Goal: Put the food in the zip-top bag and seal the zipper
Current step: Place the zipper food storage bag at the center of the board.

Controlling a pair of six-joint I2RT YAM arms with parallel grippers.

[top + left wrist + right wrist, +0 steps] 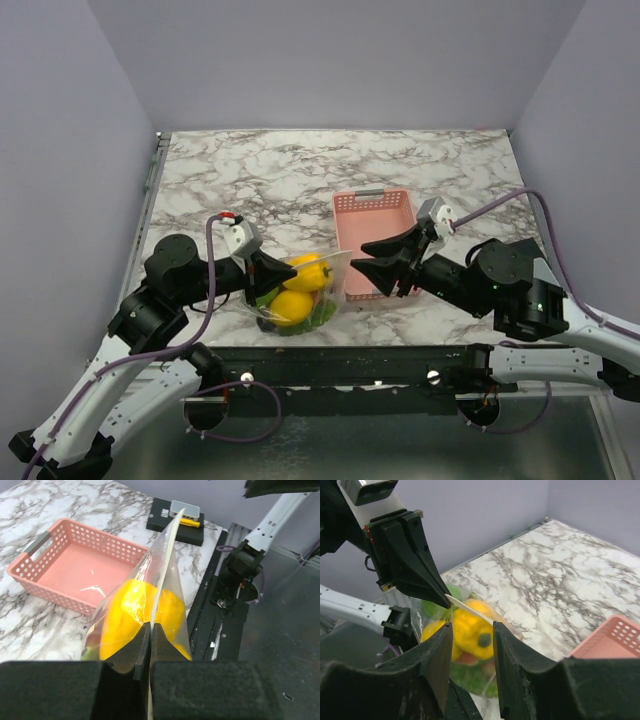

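Note:
The clear zip-top bag (305, 287) stands at the table's near edge, holding yellow fruit (293, 305) and green and red pieces. My left gripper (290, 268) is shut on the left end of the bag's whitish zipper strip (167, 550); the strip runs away from the jaws in the left wrist view, with the yellow food (132, 612) below it. My right gripper (362, 258) is open just right of the bag's other end. In the right wrist view its fingers (440, 655) stand apart on either side of the strip's end (470, 607), not touching the bag (470, 645).
An empty pink slotted basket (375, 215) lies just right of the bag, under my right gripper; it also shows in the left wrist view (75, 570). Purple walls close in the marble table (300, 170). A black rail (340, 365) runs along the near edge.

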